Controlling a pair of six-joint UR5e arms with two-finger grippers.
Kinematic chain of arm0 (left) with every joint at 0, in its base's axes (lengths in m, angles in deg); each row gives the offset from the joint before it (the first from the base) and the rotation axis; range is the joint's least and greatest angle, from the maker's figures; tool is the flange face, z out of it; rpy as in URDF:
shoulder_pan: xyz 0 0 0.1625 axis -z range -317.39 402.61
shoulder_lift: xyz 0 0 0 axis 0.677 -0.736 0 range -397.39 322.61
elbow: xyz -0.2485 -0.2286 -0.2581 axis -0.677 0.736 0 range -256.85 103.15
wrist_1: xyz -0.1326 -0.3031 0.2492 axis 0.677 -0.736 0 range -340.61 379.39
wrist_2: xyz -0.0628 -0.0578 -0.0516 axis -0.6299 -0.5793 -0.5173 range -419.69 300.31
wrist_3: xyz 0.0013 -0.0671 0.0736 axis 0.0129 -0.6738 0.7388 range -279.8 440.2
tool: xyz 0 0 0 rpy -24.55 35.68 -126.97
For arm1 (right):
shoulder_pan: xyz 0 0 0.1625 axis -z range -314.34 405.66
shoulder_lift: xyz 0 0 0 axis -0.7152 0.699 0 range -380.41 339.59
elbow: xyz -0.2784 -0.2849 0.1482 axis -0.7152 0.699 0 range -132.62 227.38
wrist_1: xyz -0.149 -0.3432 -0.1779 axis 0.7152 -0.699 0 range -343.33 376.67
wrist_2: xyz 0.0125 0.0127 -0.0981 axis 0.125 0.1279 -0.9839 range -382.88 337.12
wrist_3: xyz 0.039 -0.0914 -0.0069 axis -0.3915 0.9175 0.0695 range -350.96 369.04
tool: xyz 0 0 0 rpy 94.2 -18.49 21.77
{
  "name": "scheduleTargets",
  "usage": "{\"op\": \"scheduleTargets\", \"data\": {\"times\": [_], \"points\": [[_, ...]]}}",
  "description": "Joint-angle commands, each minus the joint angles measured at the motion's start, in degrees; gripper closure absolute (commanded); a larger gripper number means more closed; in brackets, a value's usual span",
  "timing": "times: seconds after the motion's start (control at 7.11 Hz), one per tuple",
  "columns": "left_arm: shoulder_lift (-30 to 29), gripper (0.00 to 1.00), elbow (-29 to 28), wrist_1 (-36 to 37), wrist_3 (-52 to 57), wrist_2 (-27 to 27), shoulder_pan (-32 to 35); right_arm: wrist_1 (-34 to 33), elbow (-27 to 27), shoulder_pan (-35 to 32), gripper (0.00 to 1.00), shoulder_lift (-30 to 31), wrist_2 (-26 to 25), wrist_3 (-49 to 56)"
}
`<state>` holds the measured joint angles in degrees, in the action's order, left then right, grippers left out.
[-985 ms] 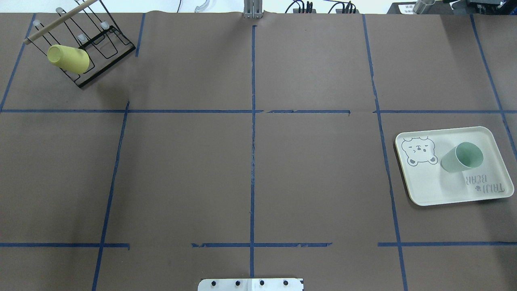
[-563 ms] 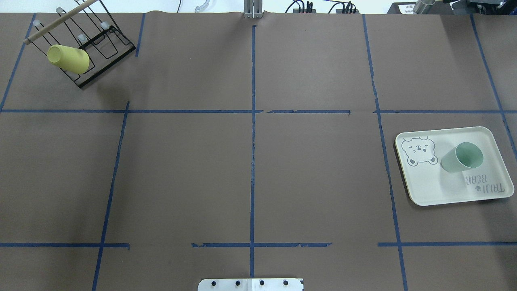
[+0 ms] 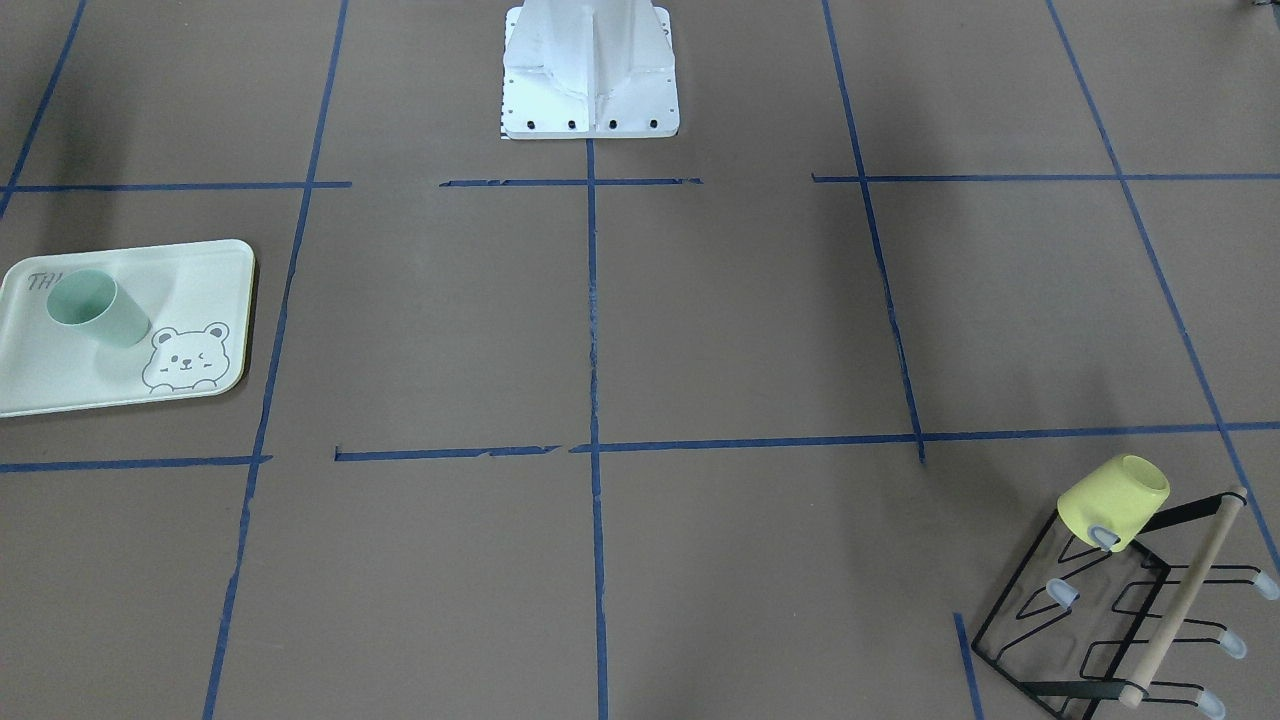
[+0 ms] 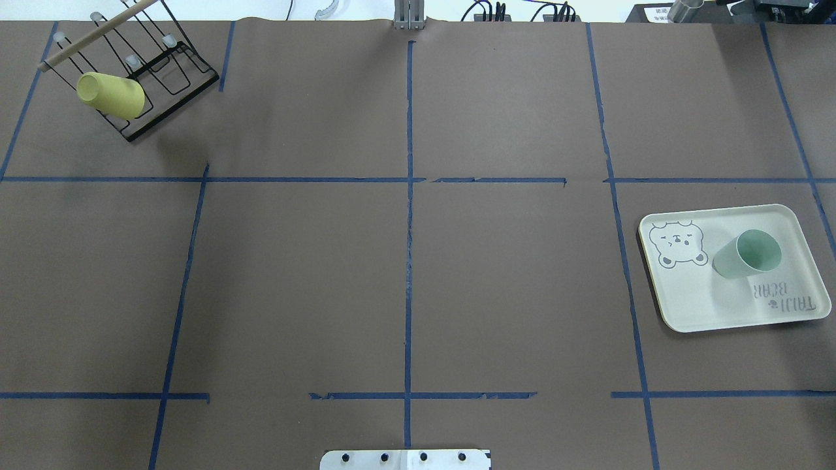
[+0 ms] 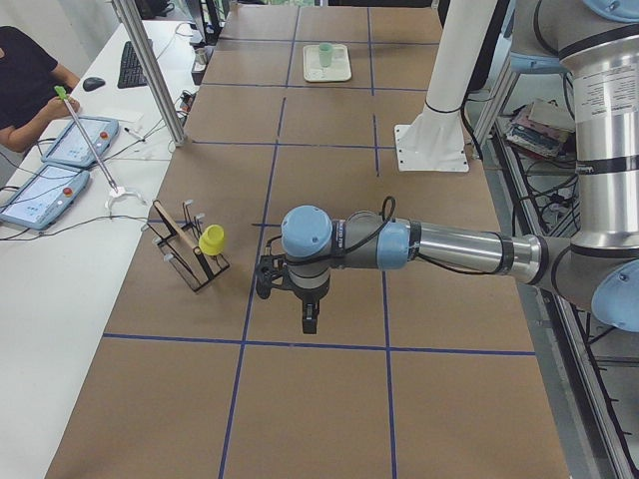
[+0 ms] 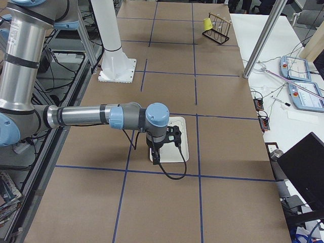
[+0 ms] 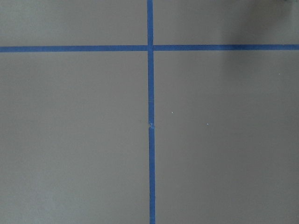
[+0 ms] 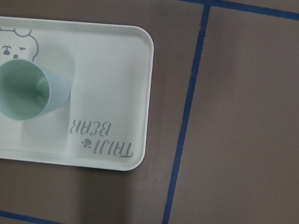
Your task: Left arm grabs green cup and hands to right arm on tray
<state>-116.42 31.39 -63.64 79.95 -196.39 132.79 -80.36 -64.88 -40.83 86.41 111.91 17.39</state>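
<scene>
The green cup point(image 4: 744, 256) stands upright on the tray point(image 4: 712, 307) at the table's right side. The cup also shows in the front-facing view point(image 3: 100, 310), the right wrist view point(image 8: 28, 93) and far off in the exterior left view point(image 5: 325, 55). The left gripper point(image 5: 267, 280) hangs high over the table's left half, beside the rack. The right gripper point(image 6: 175, 136) hangs high over the tray point(image 6: 181, 152) and hides the cup there. Both show only in the side views, so I cannot tell whether they are open or shut.
A yellow-green cup point(image 4: 111, 95) hangs on a black wire rack point(image 4: 163, 78) with a wooden rod at the far left corner. The robot's white base point(image 3: 590, 70) stands at the near middle edge. Blue tape lines cross the brown table.
</scene>
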Motion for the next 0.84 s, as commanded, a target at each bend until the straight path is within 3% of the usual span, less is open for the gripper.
{"op": "scheduleTargets", "data": {"times": [0.0, 0.7], "points": [[-0.07, 0.00, 0.73, -0.63, 0.43, 1.60, -0.10, -0.09, 0.54, 0.00, 0.00, -0.13, 0.03, -0.70], [0.02, 0.00, 0.83, -2.05, 2.54, 2.93, -0.10, -0.01, 2.66, -0.09, 0.00, -1.00, -1.28, -0.96]]}}
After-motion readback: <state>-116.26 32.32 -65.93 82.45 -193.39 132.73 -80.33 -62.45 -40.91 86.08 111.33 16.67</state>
